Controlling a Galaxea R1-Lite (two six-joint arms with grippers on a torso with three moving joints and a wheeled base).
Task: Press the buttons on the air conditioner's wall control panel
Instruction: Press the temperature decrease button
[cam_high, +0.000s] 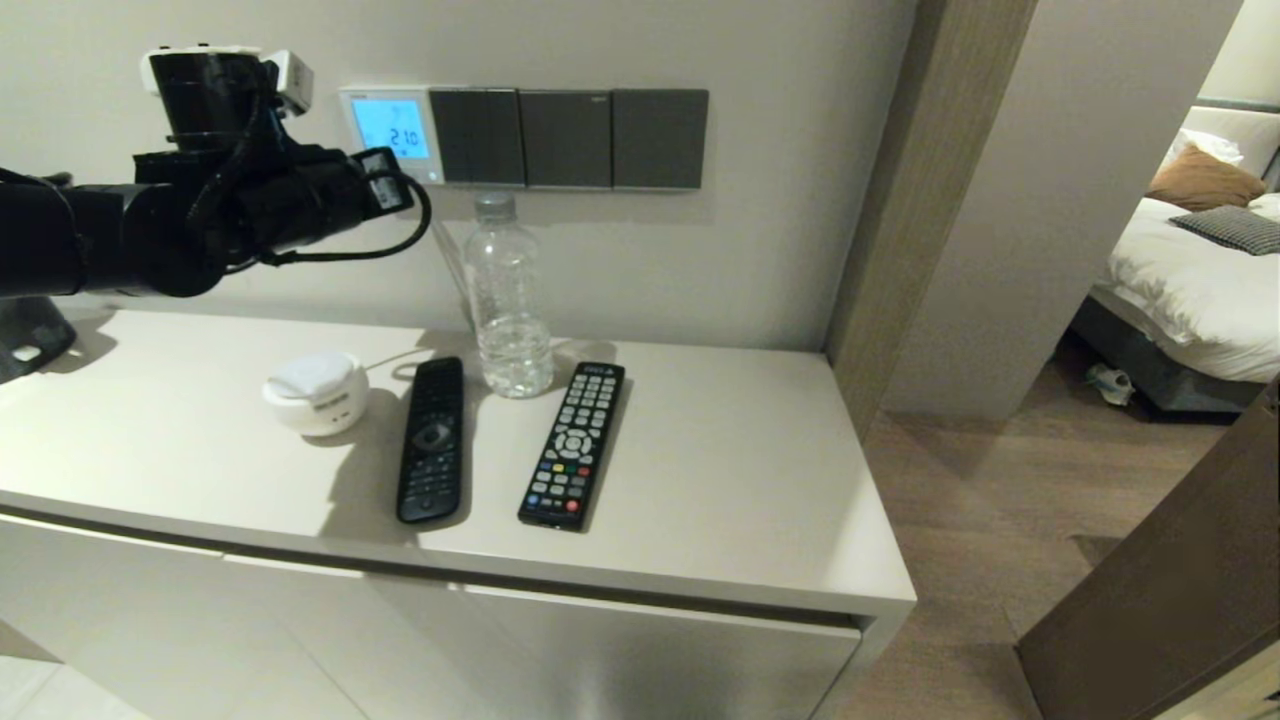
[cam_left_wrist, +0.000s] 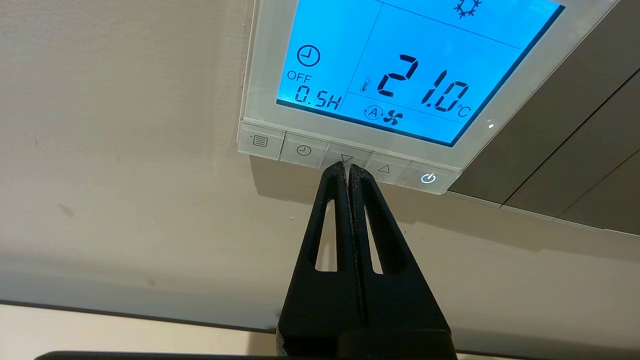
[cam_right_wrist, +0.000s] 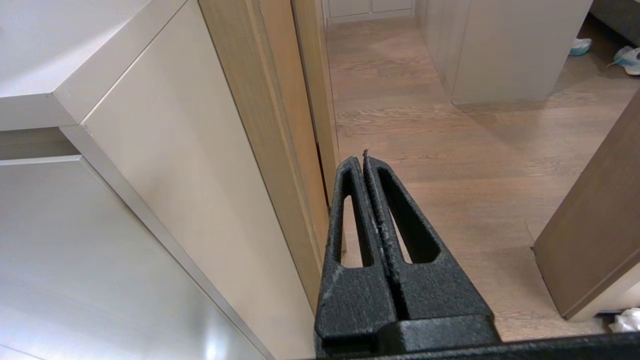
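Beige wall (cam_high: 700, 250) rises behind a pale cabinet top (cam_high: 720, 480) in the head view, with a doorway beyond its far end opening onto a bed (cam_high: 1190, 280). Set into that wall, the air conditioner's wall control panel (cam_high: 391, 132) glows light blue at the end of a row of dark grey switch plates (cam_high: 570, 138). The left arm reaches in at panel height, and the left gripper (cam_high: 392, 188) sits at the panel's lower edge. Below the gripper stand a clear water bottle (cam_high: 508, 300), a black remote (cam_high: 432, 438), a second remote with coloured keys (cam_high: 573, 444) and a small round white device (cam_high: 315, 392), all well apart from it.

From the left wrist, the left gripper (cam_left_wrist: 346, 167) shows both fingers pressed flat together, holding nothing. Their joined tip touches the down-arrow key, the middle one of the buttons (cam_left_wrist: 345, 159) along the panel's lower edge. Just beside the tip on one side are the clock and menu keys; on the other, the up-arrow and the lit power key. The screen (cam_left_wrist: 400, 65) beyond the tip reads 21.0 °C, with OFF 0.5H and a fan symbol.

From the right wrist, the right gripper (cam_right_wrist: 364, 157) is likewise closed and empty, hanging low beside the cabinet's side panel (cam_right_wrist: 200, 200) over wooden floor (cam_right_wrist: 450, 150).
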